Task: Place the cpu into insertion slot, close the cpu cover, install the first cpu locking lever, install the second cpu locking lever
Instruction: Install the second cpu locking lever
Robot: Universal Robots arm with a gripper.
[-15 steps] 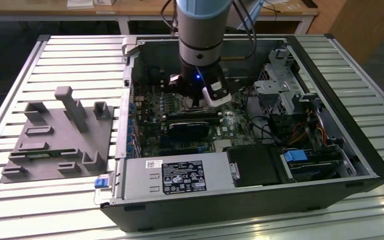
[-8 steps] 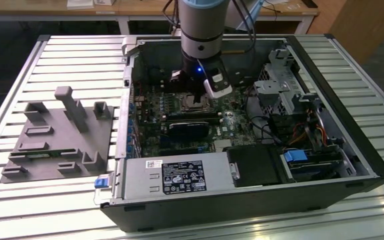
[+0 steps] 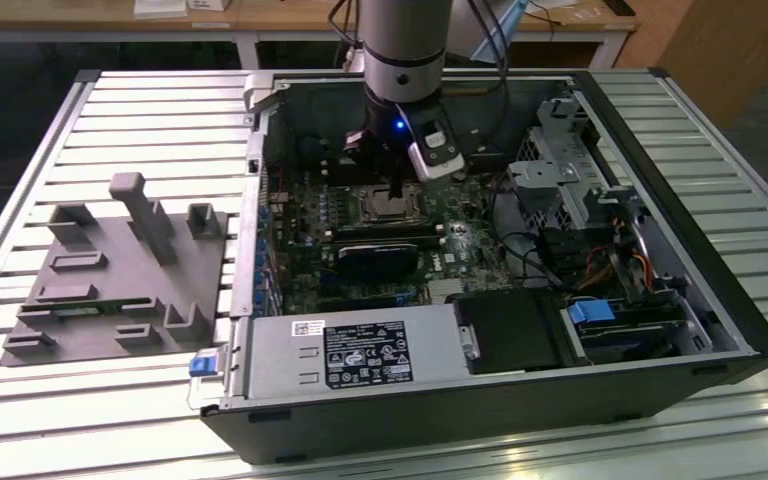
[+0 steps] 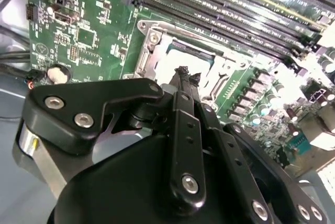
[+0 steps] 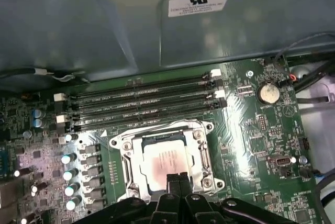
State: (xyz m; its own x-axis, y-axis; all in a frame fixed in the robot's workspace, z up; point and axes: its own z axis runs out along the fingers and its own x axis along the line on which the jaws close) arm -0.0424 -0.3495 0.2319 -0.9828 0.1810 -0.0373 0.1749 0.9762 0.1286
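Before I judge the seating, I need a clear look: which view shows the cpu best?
The first wrist view: the cpu lies face-on inside the silver cpu cover. In the second wrist view the claw hides much of it. The exterior view shows it small, below the arm.

insertion slot open from above — memory slots close beside, case wall beyond

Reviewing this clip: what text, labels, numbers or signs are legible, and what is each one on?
No text can be quoted with confidence.
Power supply label: print and symbols too small to read.
White sticker on the case wall: a mark and fine lines, too blurred to read.
cpu: faint print on its top, unreadable.
Motherboard: white markings too small to read.
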